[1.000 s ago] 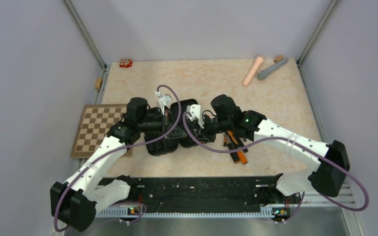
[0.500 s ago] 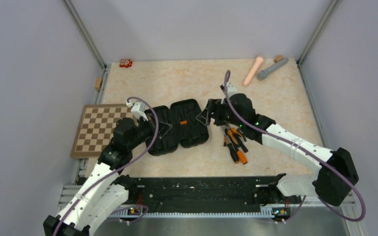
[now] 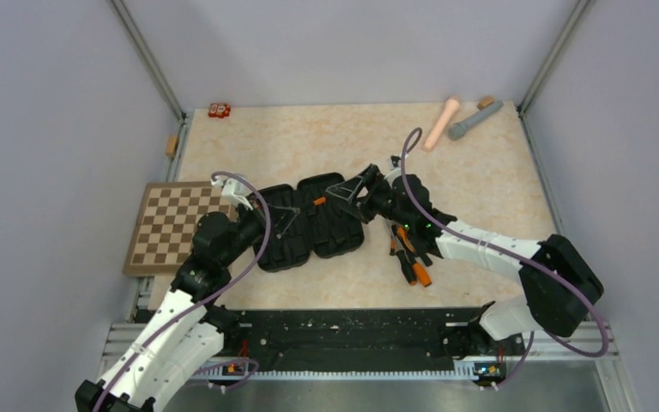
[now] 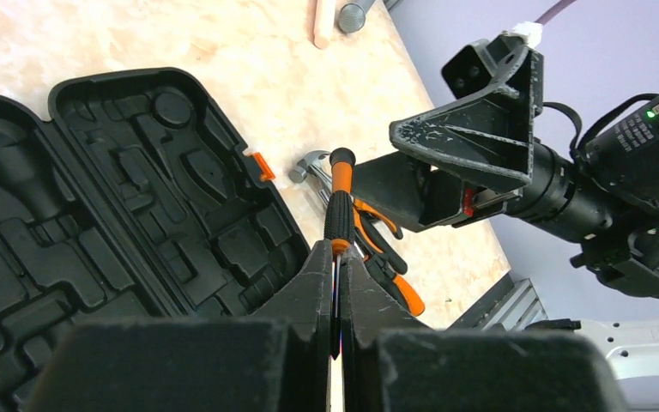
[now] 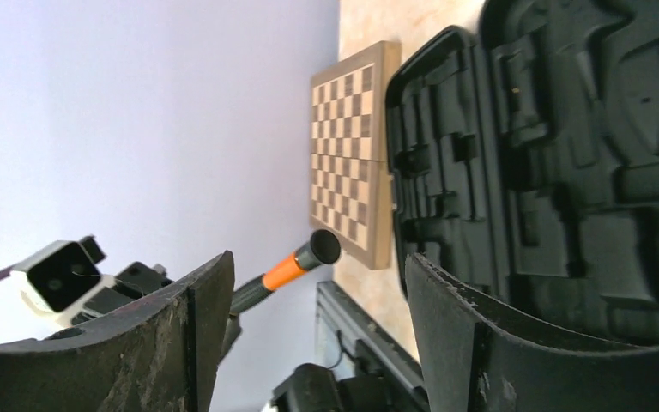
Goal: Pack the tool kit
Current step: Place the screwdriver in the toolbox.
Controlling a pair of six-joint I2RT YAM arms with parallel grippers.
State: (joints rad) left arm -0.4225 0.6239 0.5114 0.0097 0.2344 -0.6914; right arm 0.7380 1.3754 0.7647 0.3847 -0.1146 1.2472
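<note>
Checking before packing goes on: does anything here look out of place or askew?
The chessboard hangs over the left edge of the table. Loose tools lie heaped right of the open case, whose visible slots look empty. The left gripper pinches one screwdriver, handle sticking out.

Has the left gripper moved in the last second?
Yes. In the top view the left gripper, jaws shut on the screwdriver, has drawn back left toward the chessboard, from the case middle to over its left half.
</note>
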